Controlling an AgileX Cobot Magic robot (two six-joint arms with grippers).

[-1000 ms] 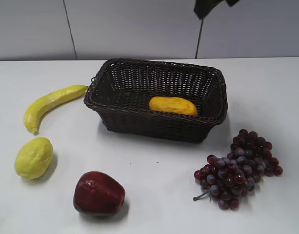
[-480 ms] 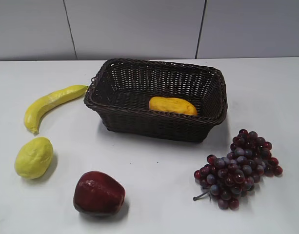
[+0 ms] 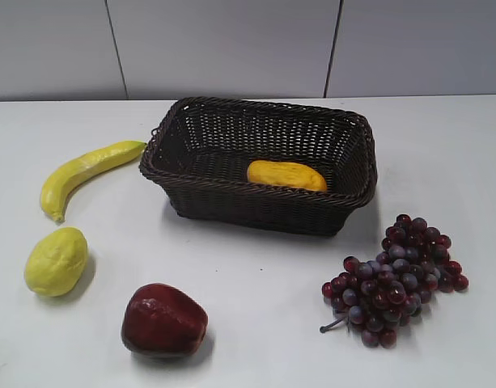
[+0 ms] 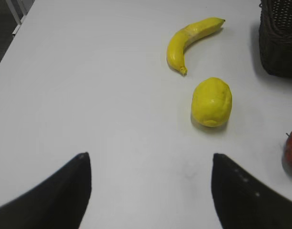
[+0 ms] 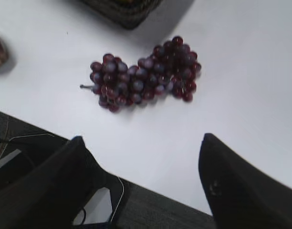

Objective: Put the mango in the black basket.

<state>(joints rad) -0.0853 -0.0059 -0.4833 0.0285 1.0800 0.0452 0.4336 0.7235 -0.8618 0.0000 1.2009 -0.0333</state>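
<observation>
The orange-yellow mango (image 3: 286, 175) lies inside the black basket (image 3: 191, 182), toward its right front side, in the exterior view. The basket's corner also shows in the left wrist view (image 4: 279, 43) and its edge in the right wrist view (image 5: 124, 12). No gripper shows in the exterior view. My left gripper (image 4: 148, 160) is open and empty above bare table, well left of the basket. My right gripper (image 5: 141, 140) is open and empty over the table's front edge, short of the grapes.
A banana (image 3: 82, 171) and a bumpy lemon-like fruit (image 3: 56, 260) lie left of the basket. A dark red apple (image 3: 163, 321) sits at the front. A bunch of purple grapes (image 3: 397, 279) lies front right, also in the right wrist view (image 5: 143, 76).
A dark arm part at the top of the exterior view one second ago has gone out of view. The fruit and basket have not moved.
</observation>
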